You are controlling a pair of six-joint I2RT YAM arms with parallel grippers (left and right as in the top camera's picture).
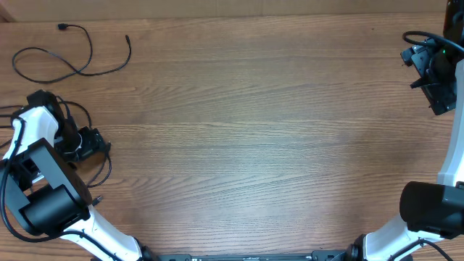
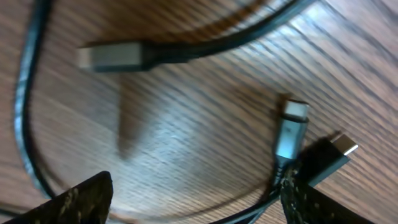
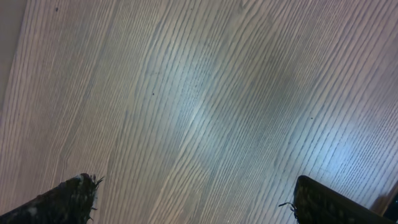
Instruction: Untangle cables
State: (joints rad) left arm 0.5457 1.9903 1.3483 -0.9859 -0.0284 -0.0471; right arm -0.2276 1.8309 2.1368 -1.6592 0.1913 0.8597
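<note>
Overhead, cables: a free cable (image 1: pixel 78 73) lies in open loops at the far-left of the table (image 1: pixel 275 130). The other cables (image 1: pixel 109 168) sit bunched under and beside the left gripper (image 1: pixel 98 143).
Overhead, risk: the thin cords by the left arm run close to its own thicker wiring. A pull there could snag the wrong line or drag the bunch towards the free cable and re-tangle it.
Overhead, right gripper (image 1: pixel 417 69): parked at the far-right, well apart from any cable.
Overhead, surfaces: flat wood-grain top, matte. The cords are thin, black and limp.

Left wrist, gripper: the left gripper (image 2: pixel 193 205) has its jaws spread wide with thin cords between the fingertips (image 2: pixel 74 199), and it grips nothing.
Left wrist, cables: a black cord (image 2: pixel 23 124) curves down the left side. One silvery plug (image 2: pixel 112 57) lies at upper left, blurred, and two more plugs (image 2: pixel 292 127) lie just beside the right finger. I cannot tell if they touch it.
Left wrist, risk: two cords meet right at that finger, so closing here could pinch both at once and tighten the knot. The smooth metal plug shells could also slip out of the pads.
Left wrist, textures: slim rectangular plugs with rounded metal shells, rubbery jackets, and dark speckled finger pads.

Right wrist, gripper: the right gripper (image 3: pixel 196 205) is fully spread and empty.
Right wrist, cables: none are in view, only striped wood grain with a soft sheen.
Right wrist, risk: with this arm far off, nothing pins the cords, so a one-handed pull may slide the whole bunch.
</note>
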